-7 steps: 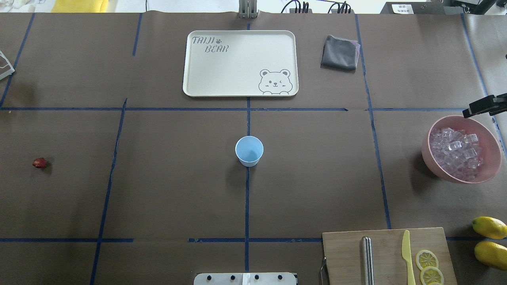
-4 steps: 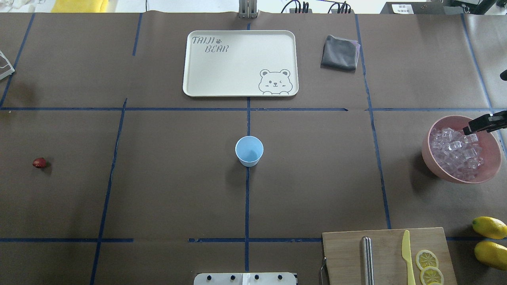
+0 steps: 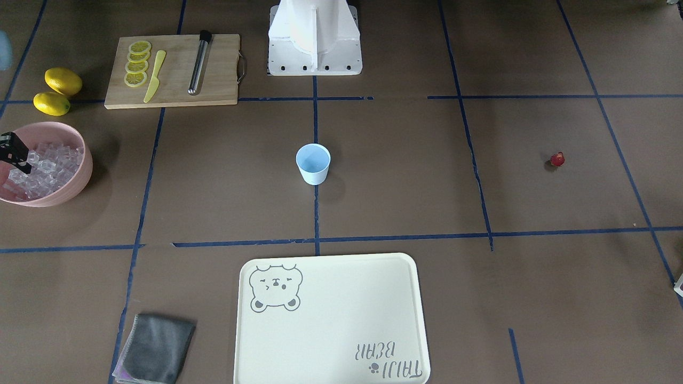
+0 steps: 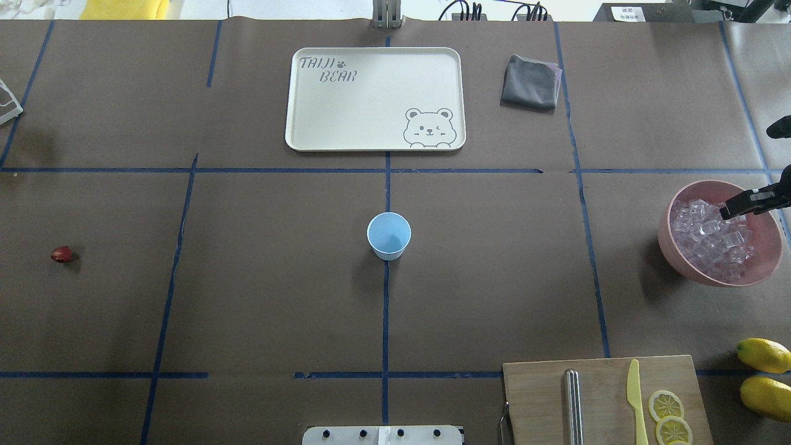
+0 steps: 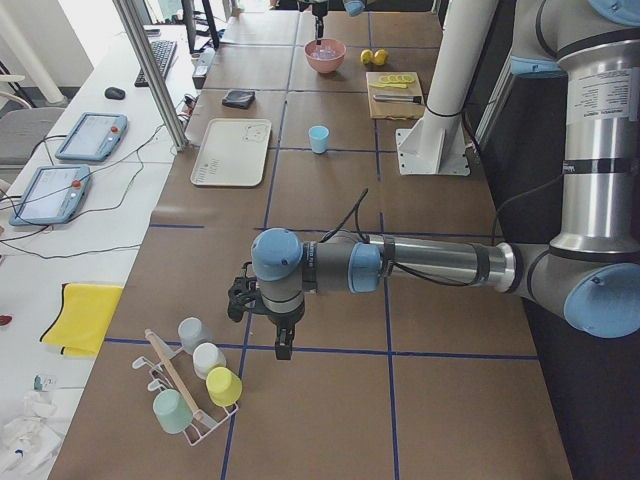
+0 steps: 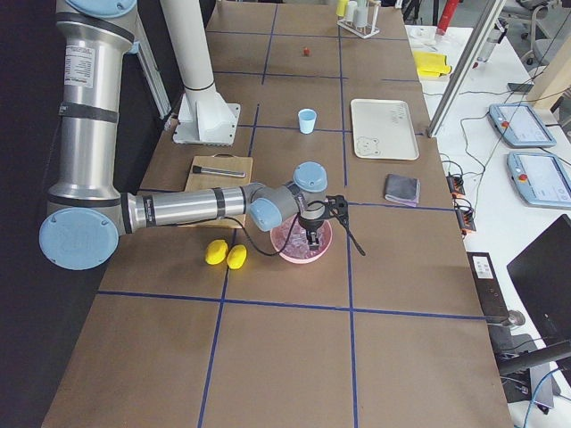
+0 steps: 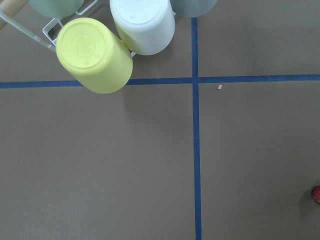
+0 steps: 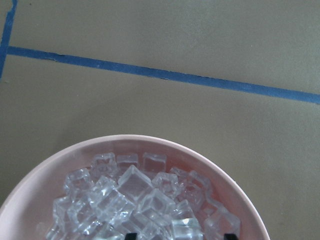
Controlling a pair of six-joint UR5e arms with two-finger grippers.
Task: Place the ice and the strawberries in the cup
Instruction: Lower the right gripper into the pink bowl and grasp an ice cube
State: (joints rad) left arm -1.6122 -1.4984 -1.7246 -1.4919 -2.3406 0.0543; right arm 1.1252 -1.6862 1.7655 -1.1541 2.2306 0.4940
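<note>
Ice [image 8: 135, 200] sits heaped in the pink bowl [image 4: 666, 244], which you'll find close to the right edge of the table [image 4: 278, 296]. Your right gripper [image 8: 180, 236] hangs just over that heap with its jaws spread wide. In the wrist view you only catch the two dark fingertips [image 8: 230, 237] poking in at the bottom, well apart, level with the top cubes. Touching them or not, I can't tell.

The cup [image 4: 389, 235] stands upright dead centre on the table, right on the blue tape line, with its pale blue bottom showing. The strawberry [image 4: 61, 254] lies on its own out toward the table's left end, well apart from the cup.

Your left gripper [image 5: 284, 345] points down over the left end, near a wire rack [image 7: 48, 32] of upturned cups, a yellow one [image 7: 94, 55] among them. Only the side view shows it, so wide or narrow, I can't tell.

Other stuff: a cream bear tray [image 4: 371, 93] lies along the far edge, with a folded grey cloth [image 4: 529, 82] just to its right. A wooden cutting board [image 4: 537, 395] sits at the near edge, right of centre, carrying a metal bar [image 4: 574, 408], a yellow knife [image 4: 635, 402] and lemon slices [image 4: 665, 405]. Two whole lemons [image 4: 764, 355] sit by the near right corner.
</note>
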